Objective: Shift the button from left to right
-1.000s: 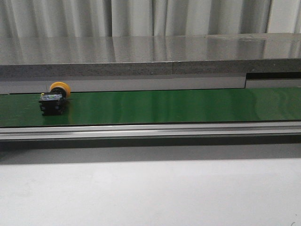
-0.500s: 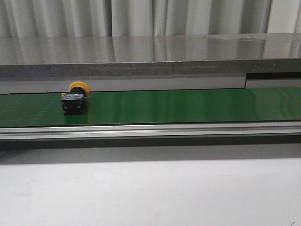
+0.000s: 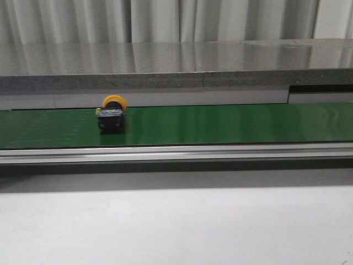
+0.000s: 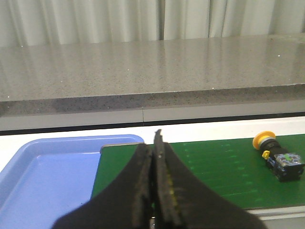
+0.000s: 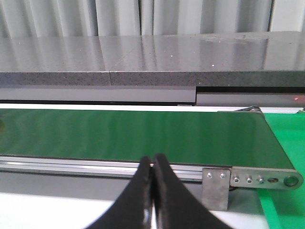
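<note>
The button point(image 3: 112, 117), yellow-orange cap on a black boxy body, lies on its side on the green conveyor belt point(image 3: 220, 124) left of centre in the front view. The left wrist view also catches the button point(image 4: 280, 156) on the belt, well away from my left gripper point(image 4: 153, 145), which is shut with nothing between its black fingers. My right gripper point(image 5: 153, 161) is shut and empty too, hovering over the belt's near metal rail point(image 5: 71, 163). Only a sliver of the button shows at the left edge of the right wrist view. Neither gripper shows in the front view.
A blue tray point(image 4: 43, 181) sits beside the belt's left end. A grey stone ledge point(image 3: 176, 66) runs behind the belt, with curtains beyond. The belt's right end has a bolted bracket point(image 5: 217, 183). A white table surface point(image 3: 176, 226) lies in front.
The button has travelled to the right along the belt, from the far left toward the centre. No gripper has come into the front view.
</note>
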You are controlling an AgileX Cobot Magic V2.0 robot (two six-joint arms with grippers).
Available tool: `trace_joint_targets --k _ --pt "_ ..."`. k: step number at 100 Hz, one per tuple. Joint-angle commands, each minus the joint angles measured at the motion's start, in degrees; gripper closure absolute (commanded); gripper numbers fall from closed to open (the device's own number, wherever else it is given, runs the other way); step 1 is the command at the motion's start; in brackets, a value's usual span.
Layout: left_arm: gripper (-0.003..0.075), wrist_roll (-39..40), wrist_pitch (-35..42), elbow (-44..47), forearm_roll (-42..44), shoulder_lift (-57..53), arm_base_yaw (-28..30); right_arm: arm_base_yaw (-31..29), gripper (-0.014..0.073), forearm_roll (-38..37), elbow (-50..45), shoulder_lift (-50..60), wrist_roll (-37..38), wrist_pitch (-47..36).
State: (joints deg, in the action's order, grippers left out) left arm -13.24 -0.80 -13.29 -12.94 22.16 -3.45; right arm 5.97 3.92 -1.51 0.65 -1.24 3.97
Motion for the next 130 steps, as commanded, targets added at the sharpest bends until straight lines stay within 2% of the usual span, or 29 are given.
trace_joint_targets --k 1,9,21,56,73,94,103,111,112,113,122,130 --pt "0.0741 0.1 4.7 -1.6 -0.5 0.3 -0.5 0.0 0.0683 -0.2 3.4 0.5 -0.1 -4.0" --pt "0.0741 0.1 4.7 -1.6 -0.5 0.3 -0.5 0.0 0.0683 -0.2 6.3 -0.9 -0.1 -2.5" --pt "0.0741 0.1 4.7 -1.6 -0.5 0.3 -0.5 0.0 0.0683 -0.2 13.3 -5.5 -0.1 4.1" --pt "0.0741 0.1 4.7 -1.6 -0.5 0.3 -0.5 0.0 0.0683 0.3 38.4 -30.2 -0.1 26.6" --pt "0.0741 0.1 4.7 -1.6 -0.5 0.3 -0.5 0.0 0.0683 0.7 46.6 -42.0 -0.1 30.2" --pt "0.0741 0.1 4.7 -1.6 -0.5 0.3 -0.5 0.0 0.0672 1.1 48.8 -50.4 -0.1 29.8" --pt "0.0741 0.1 4.7 -1.6 -0.5 0.3 -0.5 0.0 0.0585 3.6 48.8 -52.5 -0.1 29.9" --pt "0.0741 0.1 4.7 -1.6 -0.5 0.3 -0.5 0.0 0.0423 5.5 48.8 -53.7 -0.1 29.9" --pt "0.0741 0.1 4.7 -1.6 -0.5 0.3 -0.5 0.0 0.0423 5.7 48.8 -53.8 -0.1 29.8" --pt "0.0741 0.1 4.7 -1.6 -0.5 0.3 -0.5 0.0 0.0377 5.8 48.8 -54.0 -0.1 29.8" --pt "0.0741 0.1 4.7 -1.6 -0.5 0.3 -0.5 0.0 0.0199 5.8 48.8 -54.3 -0.1 29.2" --pt "0.0741 0.1 4.7 -1.6 -0.5 0.3 -0.5 0.0 0.0110 5.9 48.8 -54.3 -0.1 27.8"
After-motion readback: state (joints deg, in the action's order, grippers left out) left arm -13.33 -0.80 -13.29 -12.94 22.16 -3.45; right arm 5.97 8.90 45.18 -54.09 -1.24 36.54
